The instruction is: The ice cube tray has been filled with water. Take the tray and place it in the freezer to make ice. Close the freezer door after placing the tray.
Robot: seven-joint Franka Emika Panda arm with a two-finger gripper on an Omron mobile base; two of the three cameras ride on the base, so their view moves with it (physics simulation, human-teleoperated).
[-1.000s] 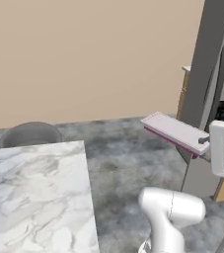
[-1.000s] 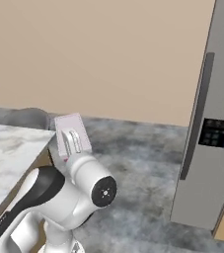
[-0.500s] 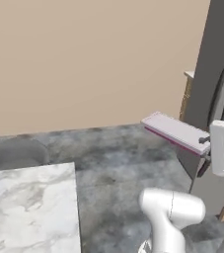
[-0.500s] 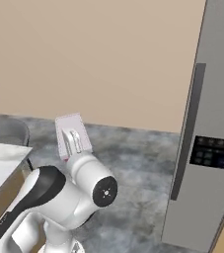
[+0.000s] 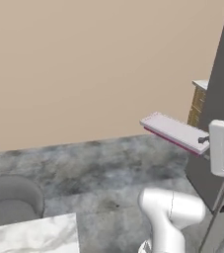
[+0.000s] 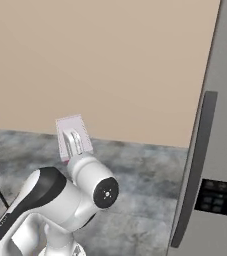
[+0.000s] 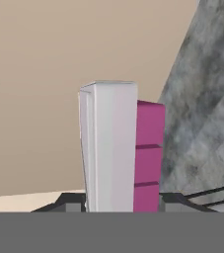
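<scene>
While clamped at its near end in the claw (image 7: 114,205), ice cube tray (image 5: 174,132) held level, jutting toward upper left of frame.

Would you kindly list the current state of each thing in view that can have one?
ice cube tray: held in the air, roughly level, sticking out ahead of the hand.
tool: shut on the ice cube tray, one end of the tray between its fingers.
freezer door: open, handle untouched.
</scene>
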